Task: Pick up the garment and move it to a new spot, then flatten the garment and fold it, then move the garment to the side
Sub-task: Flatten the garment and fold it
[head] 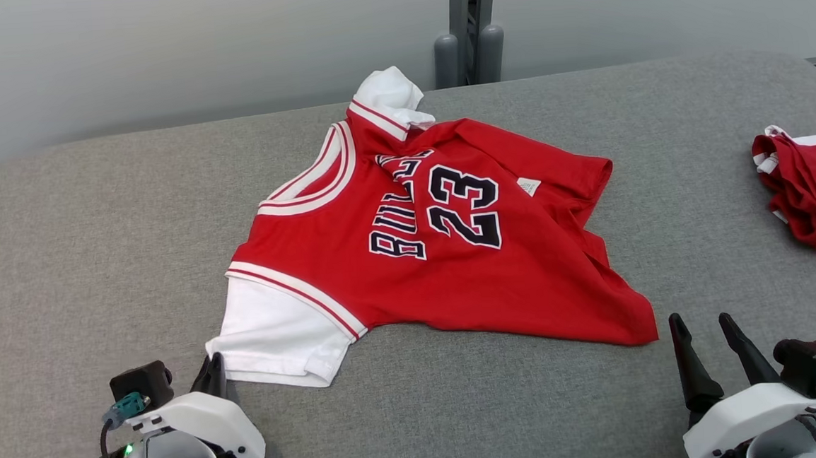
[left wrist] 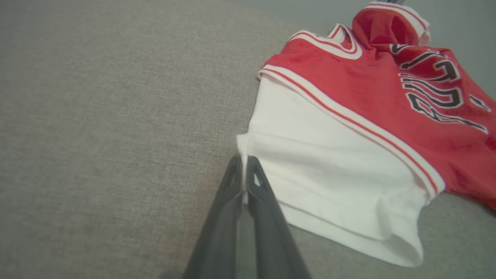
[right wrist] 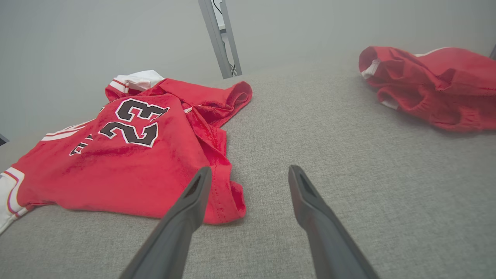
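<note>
1. A grey fabric-covered desk [head: 64,278] is being viewed against a pale wall [head: 156,53], with a metal post [head: 469,20] standing at the upper middle of the head view.
2. The red jersey [head: 453,276] is lying in the middle of the frame, number side up and rumpled, with its right-hand side folded over itself.
3. The near white sleeve [head: 273,336] is being pinched at its corner by the left tool [head: 213,372] at the lower left. The fingers are pressed together, and a sliver of white cloth is showing between them in the left wrist view.
4. The right tool [head: 700,321] is being held spread at the lower right, just beside the red hem corner [head: 641,328] and not gripping it.
5. A second red garment [head: 809,190] is lying crumpled at the right edge, well apart from the jersey.
6. The pinch seems to be taken at the very edge of the sleeve, so the cloth could be pulled free as it is being lifted.
7. If the jersey is being raised by that one corner alone, it is likely to be twisted and creased further.
8. Where the hem is doubled, only the top layer might be caught by the right tool, or the hem might be pushed away.
9. If the jersey is being carried too far right, it could be tangled with the second garment.
</note>
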`<state>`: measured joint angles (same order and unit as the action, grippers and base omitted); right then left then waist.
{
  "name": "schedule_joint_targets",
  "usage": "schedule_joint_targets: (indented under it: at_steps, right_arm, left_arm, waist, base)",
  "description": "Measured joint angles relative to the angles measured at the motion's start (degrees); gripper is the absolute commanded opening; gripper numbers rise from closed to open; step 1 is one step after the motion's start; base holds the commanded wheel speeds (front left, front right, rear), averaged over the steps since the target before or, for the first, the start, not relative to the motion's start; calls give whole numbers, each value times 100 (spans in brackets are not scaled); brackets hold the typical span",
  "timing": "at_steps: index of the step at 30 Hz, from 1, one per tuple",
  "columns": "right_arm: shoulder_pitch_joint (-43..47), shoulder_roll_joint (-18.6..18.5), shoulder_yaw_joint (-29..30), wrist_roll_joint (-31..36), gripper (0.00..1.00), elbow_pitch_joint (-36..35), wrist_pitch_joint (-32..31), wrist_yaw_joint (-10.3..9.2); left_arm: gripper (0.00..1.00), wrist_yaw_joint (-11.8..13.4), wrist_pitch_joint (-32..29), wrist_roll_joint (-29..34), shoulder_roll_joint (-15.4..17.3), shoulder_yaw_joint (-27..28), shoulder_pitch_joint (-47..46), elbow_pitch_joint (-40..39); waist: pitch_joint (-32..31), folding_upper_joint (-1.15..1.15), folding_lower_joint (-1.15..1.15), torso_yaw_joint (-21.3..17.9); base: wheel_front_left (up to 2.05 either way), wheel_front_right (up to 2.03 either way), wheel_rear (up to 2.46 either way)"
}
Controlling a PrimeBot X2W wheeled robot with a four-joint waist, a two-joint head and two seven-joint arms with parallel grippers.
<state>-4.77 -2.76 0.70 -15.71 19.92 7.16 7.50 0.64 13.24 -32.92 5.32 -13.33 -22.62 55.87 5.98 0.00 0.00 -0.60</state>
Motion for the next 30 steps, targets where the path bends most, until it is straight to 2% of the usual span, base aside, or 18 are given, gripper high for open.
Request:
schedule_joint_targets:
  at_steps: [7, 15, 27, 29, 30]
  right_arm:
    - [-123, -1, 69, -630, 100, 636, -10, 0]
    - [-493, 2, -108, -1035, 100, 1577, 1, 0]
    - [-882, -29, -675, -1538, 100, 2454, 246, 0]
    - [-918, -34, -756, -1583, 0, 2552, 299, 0]
    - [-937, -32, -797, -1607, 0, 2594, 315, 0]
  left_arm:
    - [0, -74, 160, -42, -21, 152, 41, -635]
    - [0, 29, 177, 120, -52, 198, 316, -1470]
    - [0, 77, 130, 187, -63, 51, 560, -1862]
    - [0, 91, 87, 188, -51, 25, 600, -1886]
    - [0, 93, 59, 196, -42, 14, 609, -1900]
  waist:
    - [-54, 0, 0, 226]
    - [-76, 0, 0, 539]
    - [-125, 0, 0, 750]
    - [-143, 0, 0, 750]
    - [-154, 0, 0, 749]
  base:
    - [0, 0, 0]
    - [0, 0, 0]
    - [0, 0, 0]
    - [0, 0, 0]
    - [0, 0, 0]
